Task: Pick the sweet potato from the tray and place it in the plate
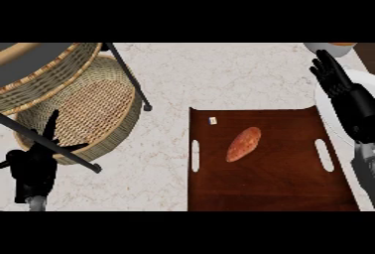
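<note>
Wooden tray (285, 183) holds sweet potato (244, 144) and unreadable white tag (212, 120).

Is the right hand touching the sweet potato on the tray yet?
Apart. The head view shows the right hand over the plate past the tray's right edge, with bare tray surface between it and the sweet potato.

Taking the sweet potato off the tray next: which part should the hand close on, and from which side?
Probably its thick middle, with fingers and thumb across the short width. The sweet potato lies flat and slanted on the tray, its narrow ends pointing upper right and lower left, with bare tray along both long sides. Come down from above with the right hand, which is nearer.
</note>
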Controlling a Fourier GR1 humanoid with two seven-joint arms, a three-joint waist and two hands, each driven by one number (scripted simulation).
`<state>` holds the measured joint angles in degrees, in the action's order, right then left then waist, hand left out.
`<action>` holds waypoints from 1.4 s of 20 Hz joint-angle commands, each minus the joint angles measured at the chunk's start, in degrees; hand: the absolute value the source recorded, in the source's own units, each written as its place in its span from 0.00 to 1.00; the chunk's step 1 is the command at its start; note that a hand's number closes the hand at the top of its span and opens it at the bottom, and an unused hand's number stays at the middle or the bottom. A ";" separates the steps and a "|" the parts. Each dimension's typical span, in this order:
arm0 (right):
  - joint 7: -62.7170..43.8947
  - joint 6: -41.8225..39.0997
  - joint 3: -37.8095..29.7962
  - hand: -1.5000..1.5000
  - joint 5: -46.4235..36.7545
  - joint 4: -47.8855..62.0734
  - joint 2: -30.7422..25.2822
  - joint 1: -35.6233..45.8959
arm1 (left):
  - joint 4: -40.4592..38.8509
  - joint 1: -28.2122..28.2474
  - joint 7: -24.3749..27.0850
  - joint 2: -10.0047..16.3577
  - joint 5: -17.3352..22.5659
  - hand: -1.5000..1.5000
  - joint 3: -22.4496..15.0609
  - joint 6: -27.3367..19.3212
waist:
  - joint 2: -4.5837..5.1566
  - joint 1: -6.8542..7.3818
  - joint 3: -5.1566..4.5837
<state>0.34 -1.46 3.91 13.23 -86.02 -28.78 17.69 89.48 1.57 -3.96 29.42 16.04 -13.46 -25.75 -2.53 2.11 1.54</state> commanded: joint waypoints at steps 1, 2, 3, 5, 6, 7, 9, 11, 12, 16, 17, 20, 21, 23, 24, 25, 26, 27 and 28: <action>-0.64 2.56 -0.43 1.00 0.99 -2.69 4.01 -0.38 | 2.13 -0.17 -1.40 1.51 -0.48 0.50 2.17 -0.13 | 2.34 -1.85 -1.52; -2.34 4.82 -0.56 1.00 2.59 -2.18 6.49 0.18 | 4.06 2.65 -1.46 1.71 -1.08 0.50 0.41 -0.69 | 2.35 -1.98 -1.52; -2.46 8.05 -0.08 1.00 2.36 -2.72 9.60 0.66 | 3.65 3.42 -0.36 0.33 -1.03 0.50 -0.60 -0.73 | 2.51 -2.45 -1.58; -3.22 13.21 -0.29 1.00 4.31 -4.08 15.60 -0.50 | 2.59 2.56 -2.82 1.11 -0.25 0.50 -0.15 -0.01 | 2.80 -4.50 -1.61; -4.59 15.75 -0.36 1.00 5.15 -4.79 18.14 0.42 | 5.07 3.37 -4.34 -0.15 -1.28 0.50 -2.18 -1.64 | 2.72 -4.71 -1.57; -4.94 8.64 4.34 1.00 -14.96 0.29 -4.87 -1.52 | 7.73 6.46 -2.46 2.85 -1.12 0.50 0.58 -1.08 | 3.29 -5.09 -4.18; -4.84 12.88 5.45 1.00 -23.19 0.82 -8.22 -1.92 | 10.07 7.76 -3.78 2.73 -0.19 0.50 0.49 -0.97 | 3.25 -6.55 -3.38; -6.10 21.47 7.08 1.00 -28.05 1.54 -3.12 -4.37 | 10.09 9.36 -4.68 2.18 0.18 0.50 -0.22 -0.74 | 3.55 -6.98 -2.32; -4.66 27.80 6.07 1.00 -25.52 0.42 5.01 -6.20 | 10.34 8.77 -5.82 1.55 0.99 0.50 -0.44 -0.55 | 3.29 -7.21 -1.74; 3.99 32.88 3.45 0.00 -11.51 -4.47 22.46 -9.51 | 11.90 10.40 -6.99 2.06 2.01 0.50 0.97 -0.05 | 3.09 -7.66 -1.17; 8.01 31.93 5.33 0.00 -12.30 -4.55 23.12 -10.57 | 9.65 9.88 -5.65 1.60 1.54 0.50 0.67 0.62 | 3.31 -7.06 -1.38; 11.19 27.85 13.05 0.00 -17.44 -3.16 21.37 -14.60 | 9.58 7.55 -6.53 0.30 0.04 0.50 -0.77 -0.18 | 3.29 -6.47 -1.61; 11.08 28.50 14.76 0.00 -20.06 -0.80 21.13 -14.35 | 8.88 7.70 -6.70 0.53 1.22 0.50 -0.21 1.16 | 3.57 -6.11 -1.72; 7.26 27.28 15.97 0.00 -24.16 0.16 16.11 -14.69 | 10.44 8.55 -7.02 0.16 0.39 0.50 -0.71 0.62 | 3.27 -5.80 -1.85; 6.44 27.65 15.42 0.00 -25.03 -0.31 14.91 -14.92 | 9.81 7.76 -6.70 -0.21 -0.05 0.50 -0.61 0.38 | 3.17 -6.10 -1.85; 4.55 28.18 15.83 0.00 -27.91 0.53 12.83 -15.04 | 11.31 8.32 -7.63 -0.06 0.42 0.50 -0.49 0.53 | 3.11 -6.13 -1.91; 2.46 29.21 16.58 0.00 -30.91 1.36 11.97 -14.39 | 10.47 7.82 -7.91 0.65 -0.13 0.50 0.31 0.36 | 3.20 -6.06 -1.97; 0.34 28.64 16.86 0.00 -32.40 0.96 10.61 -13.59 | 10.66 7.21 -9.03 0.81 -0.79 0.50 -0.36 0.19 | 3.23 -6.55 -1.97; -2.73 29.35 17.30 0.00 -35.02 1.77 10.40 -11.63 | 12.23 9.10 -8.14 0.34 -0.64 0.50 -1.03 0.86 | 3.06 -5.19 -2.05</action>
<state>3.40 27.12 19.14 -14.62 -85.76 -15.20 4.34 103.86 11.82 -10.41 35.52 13.49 -5.76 -27.91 -0.62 -3.09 1.57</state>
